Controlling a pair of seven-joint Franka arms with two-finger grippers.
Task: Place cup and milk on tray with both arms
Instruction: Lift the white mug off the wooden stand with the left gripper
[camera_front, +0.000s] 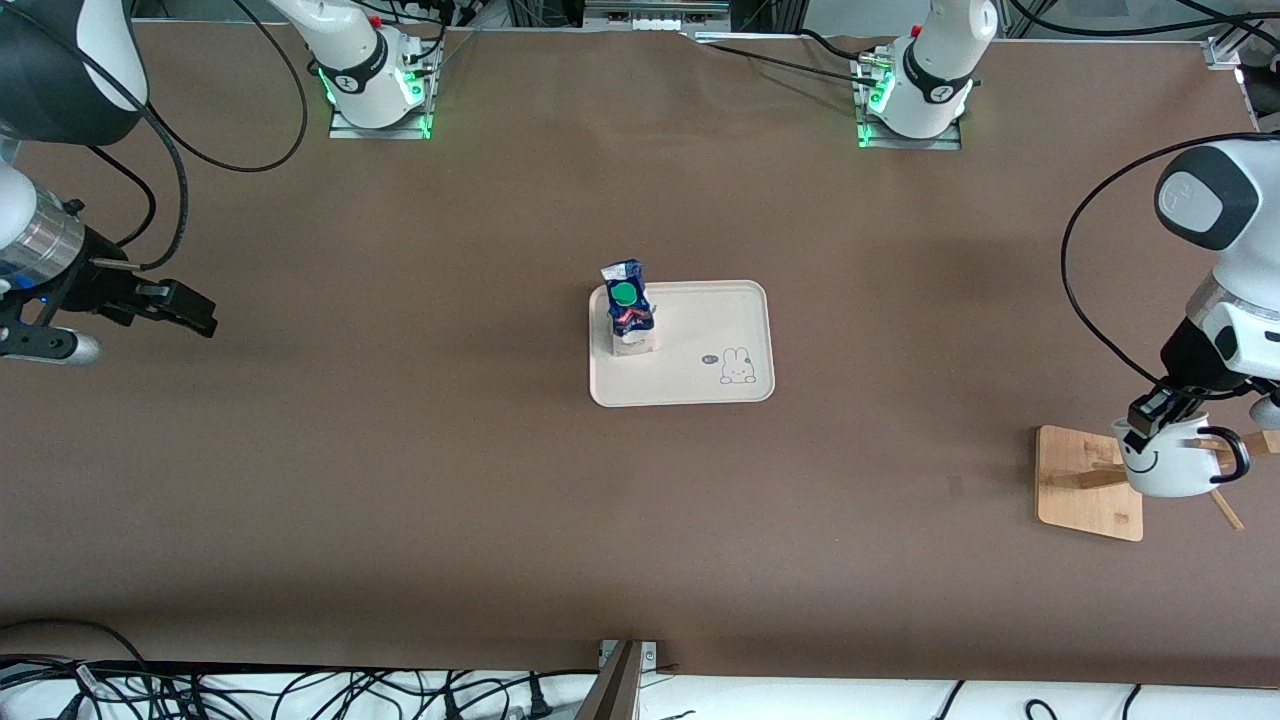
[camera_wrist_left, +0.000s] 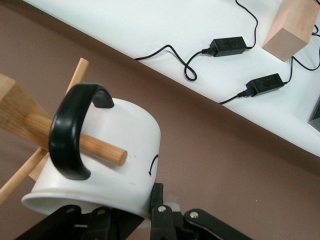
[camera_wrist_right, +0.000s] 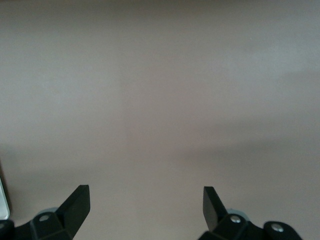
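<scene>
Left wrist view alone shows peg (camera_wrist_left: 102, 148) through cup (camera_wrist_left: 120, 150) handle.

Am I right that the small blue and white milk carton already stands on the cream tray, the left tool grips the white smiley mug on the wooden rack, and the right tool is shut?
Not quite: the right tool is open, its fingers spread wide in the right wrist view. The rest holds: the small blue and white milk carton stands on the cream tray, and the left tool grips the white smiley mug on the wooden rack.
</scene>
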